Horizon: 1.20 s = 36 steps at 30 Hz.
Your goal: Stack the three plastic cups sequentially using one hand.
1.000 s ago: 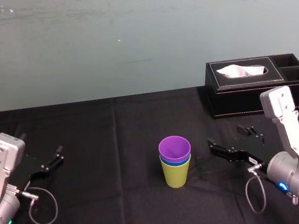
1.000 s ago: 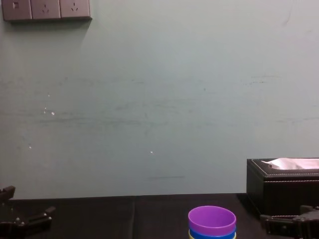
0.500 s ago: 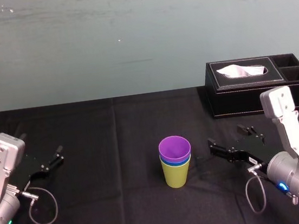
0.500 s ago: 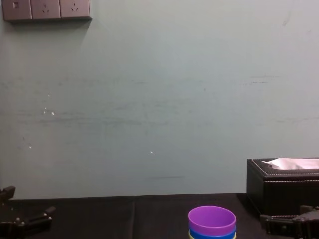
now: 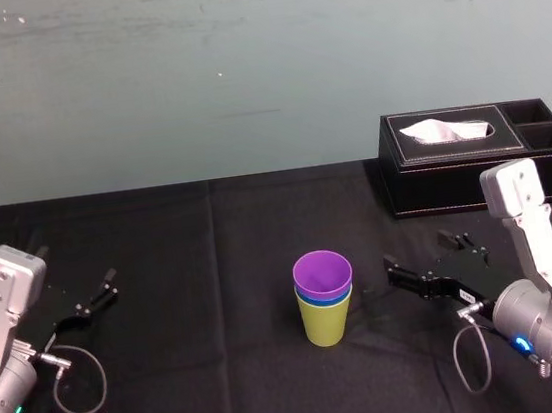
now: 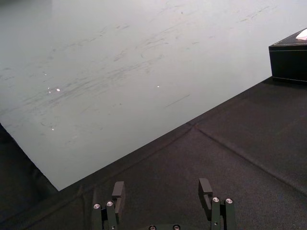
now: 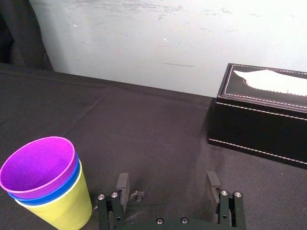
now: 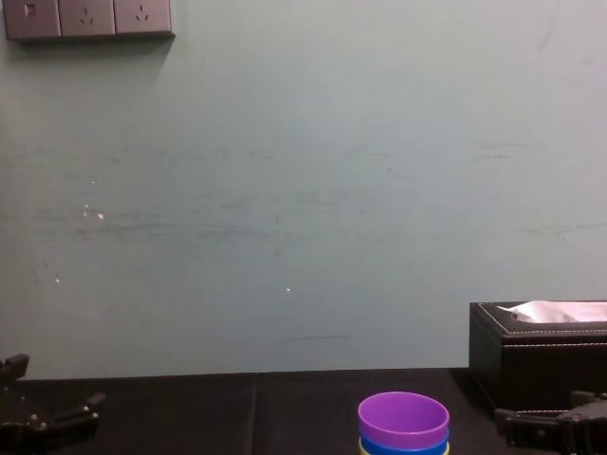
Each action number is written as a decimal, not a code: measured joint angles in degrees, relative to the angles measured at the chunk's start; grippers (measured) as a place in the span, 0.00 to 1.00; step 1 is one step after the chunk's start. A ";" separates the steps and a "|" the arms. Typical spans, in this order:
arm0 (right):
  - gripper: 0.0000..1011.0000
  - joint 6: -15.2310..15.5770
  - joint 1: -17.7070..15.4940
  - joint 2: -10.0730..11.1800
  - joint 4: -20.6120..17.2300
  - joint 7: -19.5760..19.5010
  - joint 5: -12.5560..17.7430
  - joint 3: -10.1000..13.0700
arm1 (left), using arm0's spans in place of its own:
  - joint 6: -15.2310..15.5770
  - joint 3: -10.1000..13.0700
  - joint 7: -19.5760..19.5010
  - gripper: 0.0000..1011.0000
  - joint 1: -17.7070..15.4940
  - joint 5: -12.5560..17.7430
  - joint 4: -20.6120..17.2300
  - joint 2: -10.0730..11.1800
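Smooth plastic cups [image 5: 326, 311], matt black cloth [image 5: 208, 306], stitched leather-look tissue box [image 5: 454, 183], scuffed painted wall [image 5: 239, 70]

The blue cup [image 5: 325, 302] shows just a rim band, its body hidden inside the yellow-green cup [image 5: 326, 326]; the chest view's bottom edge cuts both, its right edge the tissue box [image 8: 541, 365]

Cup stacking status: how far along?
Done: purple cup sits in blue cup, blue in yellow-green cup, all upright. In hand: nothing; right end effector is open beside them, not touching; left end effector open, parked far left. Remaining: nothing visible.
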 joint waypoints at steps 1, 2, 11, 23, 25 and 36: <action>0.99 0.00 0.00 0.00 0.00 0.00 0.00 0.00 | 0.00 0.00 0.00 0.99 0.00 0.00 0.00 0.00; 0.99 0.00 0.00 0.00 0.00 0.00 0.00 0.00 | 0.00 0.00 0.00 0.99 0.00 0.00 0.00 0.00; 0.99 0.00 0.00 0.00 0.00 0.00 0.00 0.00 | 0.00 0.00 0.00 0.99 0.00 0.00 0.00 0.00; 0.99 0.00 0.00 0.00 0.00 0.00 0.00 0.00 | 0.00 0.00 0.00 0.99 0.00 0.00 0.00 0.00; 0.99 0.00 0.00 0.00 0.00 0.00 0.00 0.00 | 0.00 0.00 0.00 0.99 0.00 0.00 0.00 0.00; 0.99 0.00 0.00 0.00 0.00 0.00 0.00 0.00 | 0.00 0.00 0.00 0.99 0.00 0.00 0.00 0.00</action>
